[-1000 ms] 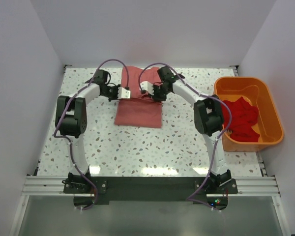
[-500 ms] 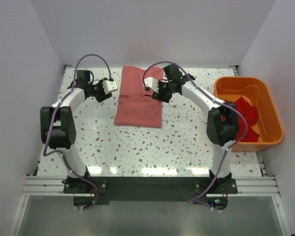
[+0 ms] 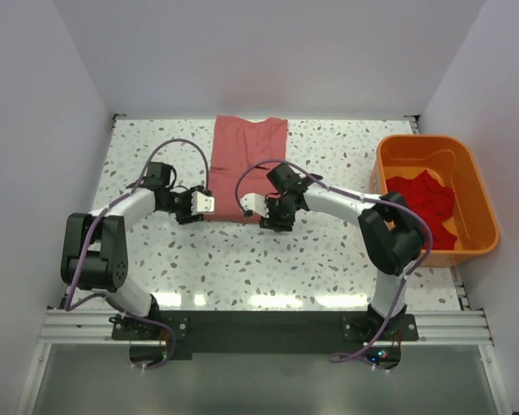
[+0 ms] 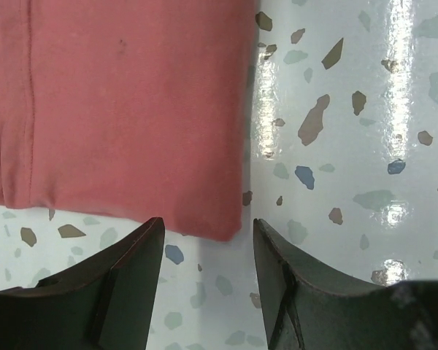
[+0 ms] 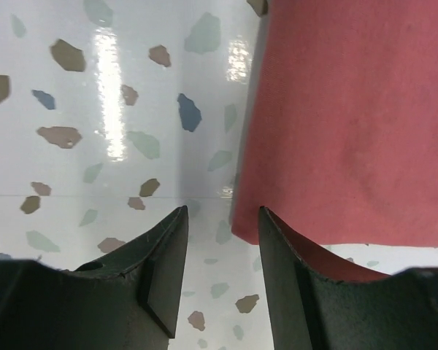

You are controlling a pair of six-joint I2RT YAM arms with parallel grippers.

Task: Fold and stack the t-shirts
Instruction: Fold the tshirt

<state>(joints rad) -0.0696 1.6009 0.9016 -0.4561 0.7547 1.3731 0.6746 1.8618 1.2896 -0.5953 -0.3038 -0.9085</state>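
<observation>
My left hand and right hand hang half open and empty at the near corners of the salmon-pink t-shirt, which lies folded on the table; a shallow pinch risks lifting one layer and spoiling the fold.

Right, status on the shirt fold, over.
Left jaws, right jaws open, empty, at near corners of pink shirt. Shirt folded narrow, lying flat. Red shirt in tub. Nothing in the way.
</observation>
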